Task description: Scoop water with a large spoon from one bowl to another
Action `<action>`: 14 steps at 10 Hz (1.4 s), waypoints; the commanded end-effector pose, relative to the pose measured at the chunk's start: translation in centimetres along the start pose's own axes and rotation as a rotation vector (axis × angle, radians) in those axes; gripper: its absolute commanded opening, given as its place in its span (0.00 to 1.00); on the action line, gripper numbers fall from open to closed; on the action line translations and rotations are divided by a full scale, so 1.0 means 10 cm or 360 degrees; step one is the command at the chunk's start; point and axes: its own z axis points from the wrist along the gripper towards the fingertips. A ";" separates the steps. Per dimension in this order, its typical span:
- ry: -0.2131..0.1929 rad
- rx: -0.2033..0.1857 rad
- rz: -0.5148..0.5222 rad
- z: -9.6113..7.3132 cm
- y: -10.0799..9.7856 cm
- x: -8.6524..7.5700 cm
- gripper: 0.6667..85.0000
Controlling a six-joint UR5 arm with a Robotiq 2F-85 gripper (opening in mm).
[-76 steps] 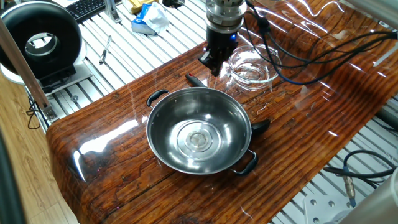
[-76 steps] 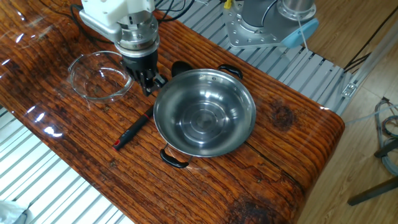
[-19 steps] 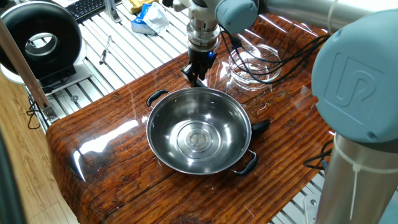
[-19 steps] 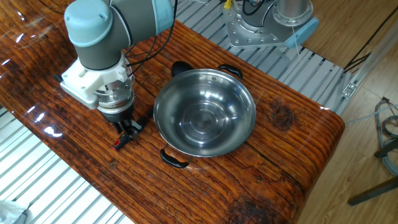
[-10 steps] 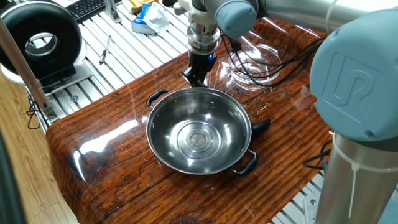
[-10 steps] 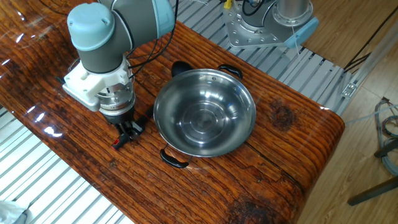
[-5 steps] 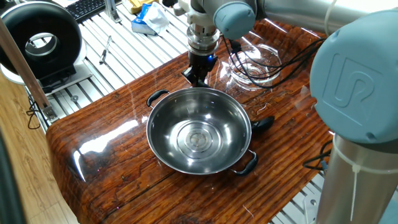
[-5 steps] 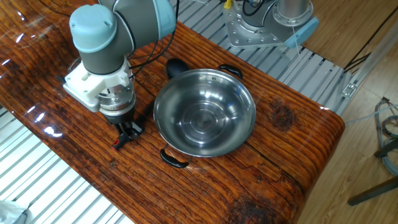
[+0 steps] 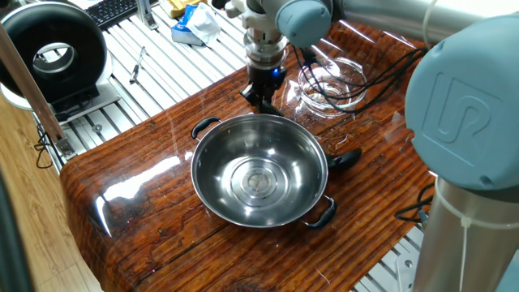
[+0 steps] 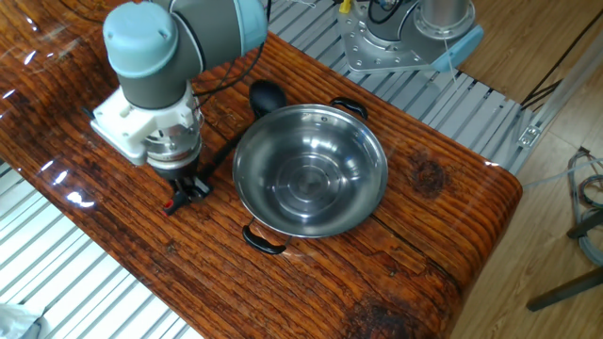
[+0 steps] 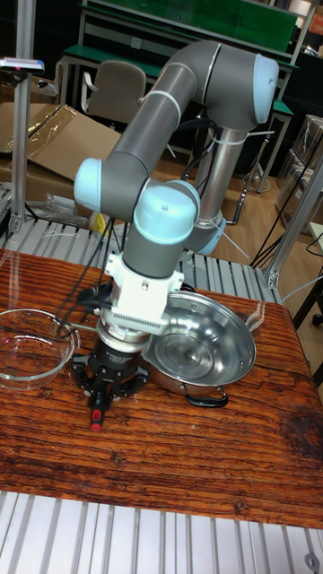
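My claw (image 10: pixel 185 181) clenched on ladle (image 10: pixel 226 141) handle's end, lower left of steel bowl (image 10: pixel 311 184); scoop head extends upper right.

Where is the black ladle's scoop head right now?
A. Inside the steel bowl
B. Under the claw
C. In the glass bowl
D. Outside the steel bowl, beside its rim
D: the black plastic ladle's round head sits outside the large stainless-steel bowl, beside its rim.

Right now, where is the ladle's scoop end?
In the other fixed view, the ladle's scoop sits at the steel bowl's far-left rim, beside its black handle, with the stem running down-left into the gripper.
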 end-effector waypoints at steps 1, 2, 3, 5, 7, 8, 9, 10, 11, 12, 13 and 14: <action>-0.0001 0.0004 -0.0040 -0.23 -0.17 0.02 0.00; -0.0003 0.0014 -0.0040 -0.28 -0.18 0.05 0.00; -0.0009 0.0028 -0.0053 -0.32 -0.20 0.06 0.00; -0.0013 0.0039 -0.0098 -0.40 -0.24 0.09 0.00; -0.0029 0.0037 -0.0154 -0.46 -0.24 0.09 0.00; -0.0037 0.0031 -0.0166 -0.47 -0.23 0.09 0.00; -0.0042 0.0051 -0.0182 -0.47 -0.27 0.08 0.00; -0.0044 0.0063 -0.0193 -0.50 -0.30 0.09 0.00; -0.0051 0.0059 -0.0192 -0.55 -0.27 0.11 0.00; -0.0062 0.0018 -0.0163 -0.57 -0.18 0.12 0.00; -0.0059 -0.0017 -0.0143 -0.59 -0.11 0.15 0.00; -0.0063 -0.0032 -0.0128 -0.61 -0.06 0.18 0.00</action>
